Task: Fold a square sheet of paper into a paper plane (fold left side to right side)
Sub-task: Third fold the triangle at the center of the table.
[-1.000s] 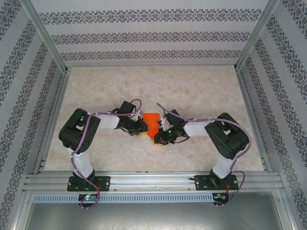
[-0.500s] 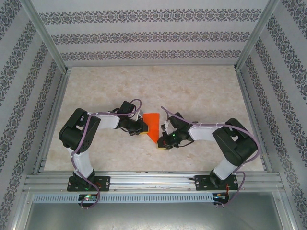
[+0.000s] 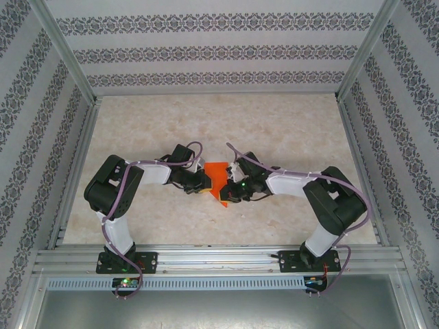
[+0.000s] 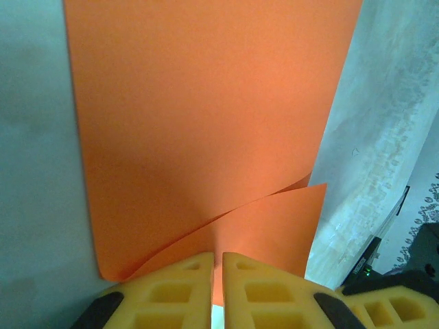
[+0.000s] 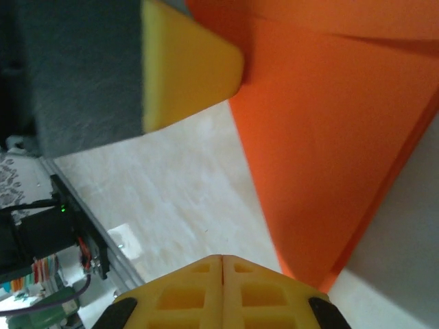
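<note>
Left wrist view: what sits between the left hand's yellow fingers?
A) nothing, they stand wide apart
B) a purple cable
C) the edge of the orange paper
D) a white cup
C: the left hand has its fingers nearly together, and the orange paper shows in the slit between them, with its curled layers running down to the tips.

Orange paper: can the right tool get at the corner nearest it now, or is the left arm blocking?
Probably yes. The right tool sits shut right beside that corner of the orange paper, with nothing between them. The left tool is shut on the paper's opposite edge, clear of that corner.
</note>
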